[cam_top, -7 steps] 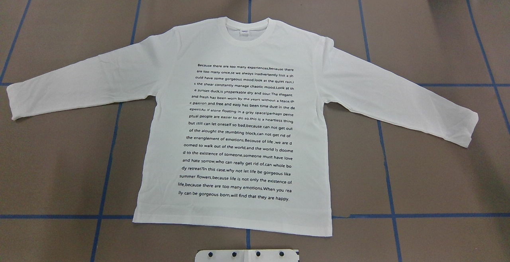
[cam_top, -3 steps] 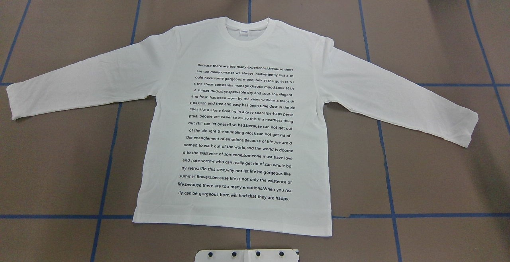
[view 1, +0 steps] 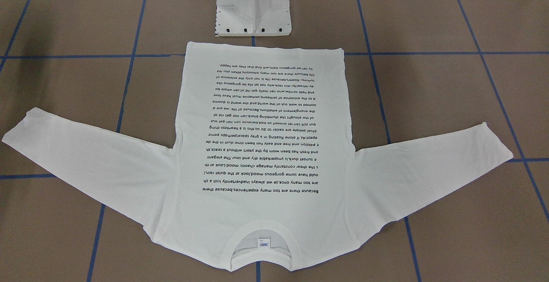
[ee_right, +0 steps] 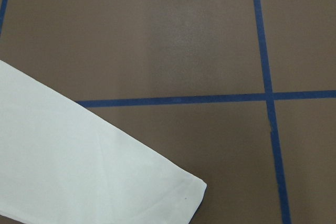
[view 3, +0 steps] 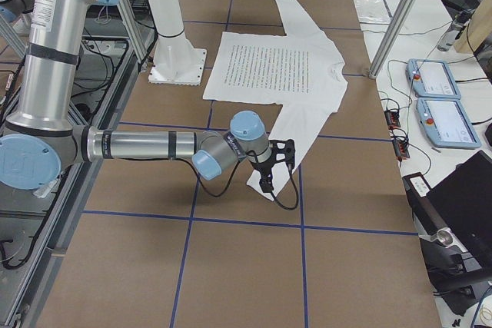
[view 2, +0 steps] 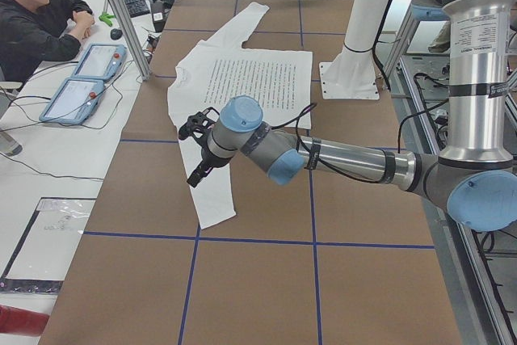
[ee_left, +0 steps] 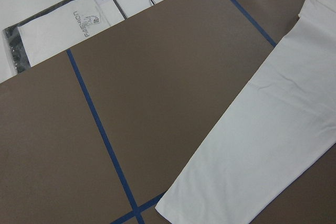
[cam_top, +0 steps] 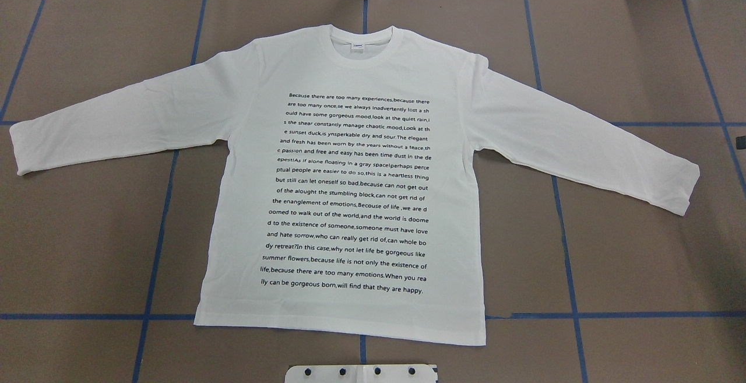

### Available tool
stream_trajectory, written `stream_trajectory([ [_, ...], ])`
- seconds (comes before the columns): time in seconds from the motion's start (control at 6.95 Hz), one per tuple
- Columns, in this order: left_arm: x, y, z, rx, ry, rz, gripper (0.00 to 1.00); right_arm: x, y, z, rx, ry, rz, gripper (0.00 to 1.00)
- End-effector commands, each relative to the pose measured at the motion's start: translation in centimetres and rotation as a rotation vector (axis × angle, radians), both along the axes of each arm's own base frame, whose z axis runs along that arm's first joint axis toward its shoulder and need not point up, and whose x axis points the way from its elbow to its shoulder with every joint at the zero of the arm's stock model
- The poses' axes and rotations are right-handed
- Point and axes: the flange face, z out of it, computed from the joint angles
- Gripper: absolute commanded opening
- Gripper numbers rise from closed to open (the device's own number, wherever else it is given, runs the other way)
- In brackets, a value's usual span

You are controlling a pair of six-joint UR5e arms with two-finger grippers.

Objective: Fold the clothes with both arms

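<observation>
Since the earlier frame the right gripper (view 3: 278,160) has edged in beside the right cuff (cam_top: 685,188) of the T-shirt (cam_top: 245,109) flat on the table (cam_top: 87,243), left gripper (view 2: 192,153) over the left cuff (cam_top: 20,147), sleeves running outward; both jaws wide open.

Bright, flat overhead light, nothing really dim

We only get soft, thin shadows: a narrow dark rim under the sleeves of the shirt (cam_top: 349,68) on the brown table (cam_top: 641,266), plus a vague darker patch near the table's top-left corner in the front-facing view. The white cloth is nearly blown out there and creases barely show, but the printed text (cam_top: 349,196) reads sharp from overhead. The right wrist view has a pale sheen on the table near the top. In both side views the posts (view 2: 121,14) lean outward toward the edges.
</observation>
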Motion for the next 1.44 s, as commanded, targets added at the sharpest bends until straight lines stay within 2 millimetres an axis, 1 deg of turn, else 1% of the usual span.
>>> stream_trajectory([
  [0.0, 0.0, 0.1, 0.2, -0.003, 0.0, 0.0, 1.0, -8.8, 3.2, 4.3, -0.004, -0.01, 0.086, 0.93],
  [0.14, 0.0, 0.3, 0.2, -0.005, 0.0, 0.0, 1.0, -10.6, 4.3, 6.1, 0.004, -0.036, 0.123, 0.87],
  [0.29, 0.0, 0.3, 0.3, -0.007, 0.0, 0.0, 1.0, -11.6, 4.9, 7.0, 0.001, -0.029, 0.125, 0.78],
  [0.43, 0.0, 0.3, 0.3, -0.007, 0.0, 0.0, 1.0, -11.8, 5.0, 7.1, 0.007, -0.022, 0.126, 0.72],
  [0.58, 0.0, 0.3, 0.4, -0.008, 0.0, 0.0, 1.0, -11.5, 5.4, 7.5, 0.001, -0.016, 0.126, 0.67],
  [0.72, 0.0, 0.3, 0.4, -0.008, 0.0, 0.0, 1.0, -11.4, 5.4, 7.5, 0.002, -0.013, 0.125, 0.58],
  [0.86, 0.0, 0.3, 0.4, -0.008, 0.0, 0.0, 1.0, -11.4, 5.4, 7.5, 0.002, -0.013, 0.124, 0.38],
  [1.01, 0.0, 0.3, 0.5, -0.011, 0.0, 0.0, 1.0, -11.5, 5.4, 7.5, 0.003, -0.013, 0.122, 0.0],
  [1.29, 0.0, 0.3, 0.5, -0.011, 0.0, 0.0, 1.0, -11.6, 5.2, 7.1, 0.012, -0.012, 0.115, 0.0],
])
